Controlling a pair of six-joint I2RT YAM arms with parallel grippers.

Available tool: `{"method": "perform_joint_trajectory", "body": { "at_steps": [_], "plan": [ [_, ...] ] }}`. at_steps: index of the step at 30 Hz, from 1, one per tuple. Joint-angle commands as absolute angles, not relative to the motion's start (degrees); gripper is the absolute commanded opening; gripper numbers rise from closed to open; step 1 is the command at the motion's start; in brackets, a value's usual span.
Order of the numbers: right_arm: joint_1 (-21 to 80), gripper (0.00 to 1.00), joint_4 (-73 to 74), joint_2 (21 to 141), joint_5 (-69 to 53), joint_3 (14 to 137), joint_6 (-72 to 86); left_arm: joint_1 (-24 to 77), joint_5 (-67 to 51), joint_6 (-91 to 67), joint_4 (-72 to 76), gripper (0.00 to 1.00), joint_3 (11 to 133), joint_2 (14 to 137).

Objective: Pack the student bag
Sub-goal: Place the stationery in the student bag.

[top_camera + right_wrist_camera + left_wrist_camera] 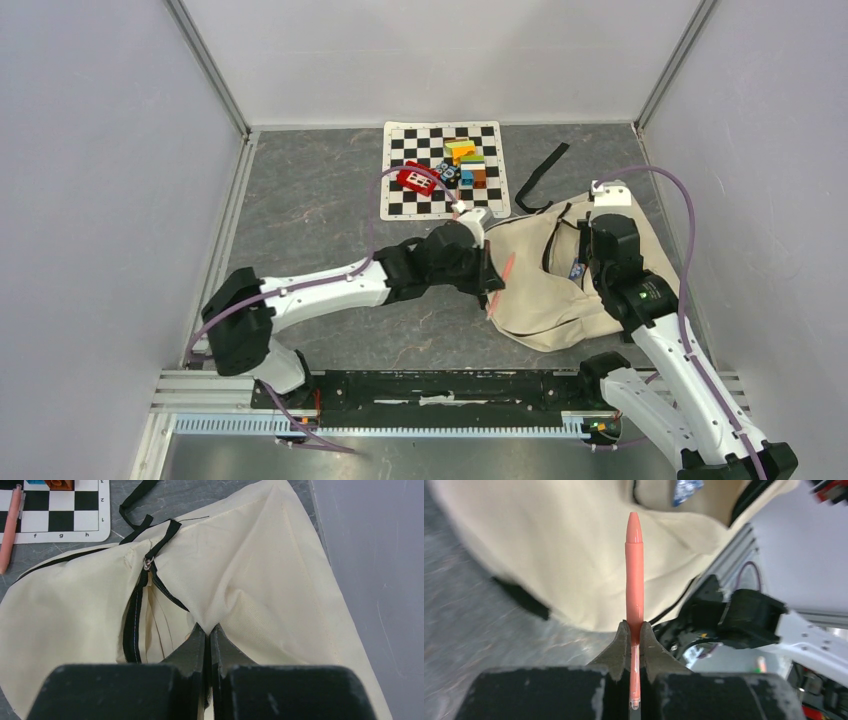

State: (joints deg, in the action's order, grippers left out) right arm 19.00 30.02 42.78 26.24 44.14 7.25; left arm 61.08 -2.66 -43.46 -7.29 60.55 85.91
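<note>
The student bag is a cream fabric backpack with black zippers, lying at the right of the table. My left gripper is shut on a salmon-pink pen that points at the bag's cream side. In the top view this gripper hovers at the bag's left edge. My right gripper is shut on a pinched fold of the bag's fabric, beside the parted zipper opening. A pink pen shows at the left edge of the right wrist view.
A checkered mat lies at the back with coloured blocks and a red item on it. A black strap trails from the bag toward the back. Grey walls close in both sides.
</note>
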Motion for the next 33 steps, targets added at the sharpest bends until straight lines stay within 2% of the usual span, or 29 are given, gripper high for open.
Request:
{"method": "perform_joint_trajectory", "body": {
  "at_steps": [1, 15, 23, 33],
  "plan": [
    [19.3, 0.00, 24.4, 41.3, 21.8, 46.9, 8.5, 63.2, -7.0, -49.4, -3.9, 0.02, 70.7, 92.9],
    [19.3, 0.00, 26.2, 40.2, 19.6, 47.8, 8.4, 64.3, -18.4, -51.1, -7.2, 0.02, 100.4, 119.8],
    [19.3, 0.00, 26.3, 40.9, 19.5, 48.2, 7.9, 64.2, -17.1, -54.7, -3.5, 0.02, 106.7, 125.7],
    [19.3, 0.00, 27.8, 39.5, 18.5, 47.1, 8.2, 63.3, -5.9, -58.0, 4.3, 0.02, 107.8, 128.5]
  ]
}}
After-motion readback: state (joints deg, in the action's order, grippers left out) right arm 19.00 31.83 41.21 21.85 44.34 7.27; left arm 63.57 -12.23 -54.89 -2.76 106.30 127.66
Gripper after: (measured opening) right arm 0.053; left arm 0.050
